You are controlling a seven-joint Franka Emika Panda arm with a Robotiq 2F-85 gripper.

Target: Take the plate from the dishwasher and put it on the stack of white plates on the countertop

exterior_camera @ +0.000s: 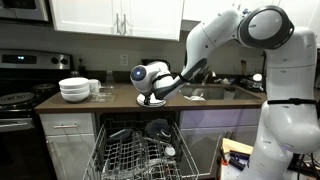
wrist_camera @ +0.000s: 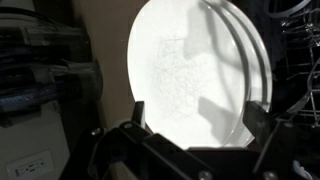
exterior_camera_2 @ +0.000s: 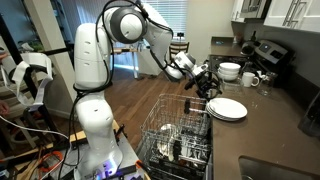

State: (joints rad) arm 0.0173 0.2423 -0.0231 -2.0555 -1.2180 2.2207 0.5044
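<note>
The low stack of white plates (exterior_camera: 152,100) (exterior_camera_2: 228,108) lies on the dark brown countertop (exterior_camera: 120,98) (exterior_camera_2: 265,125). In the wrist view the top plate (wrist_camera: 190,60) fills the middle, with more rims showing at its right edge. My gripper (exterior_camera: 150,90) (exterior_camera_2: 205,82) (wrist_camera: 198,115) hovers close over the stack, open, with a finger on either side and nothing between them. The dishwasher (exterior_camera: 140,150) (exterior_camera_2: 178,135) stands open below the counter with its wire rack pulled out. No white plate is visible in the rack.
A taller pile of white bowls (exterior_camera: 75,90) (exterior_camera_2: 230,70) and cups (exterior_camera: 97,87) (exterior_camera_2: 250,79) stand on the counter near the stove (exterior_camera: 20,100). A dark grey dish (exterior_camera: 157,128) stands in the rack. A sink (exterior_camera: 210,93) lies past the stack.
</note>
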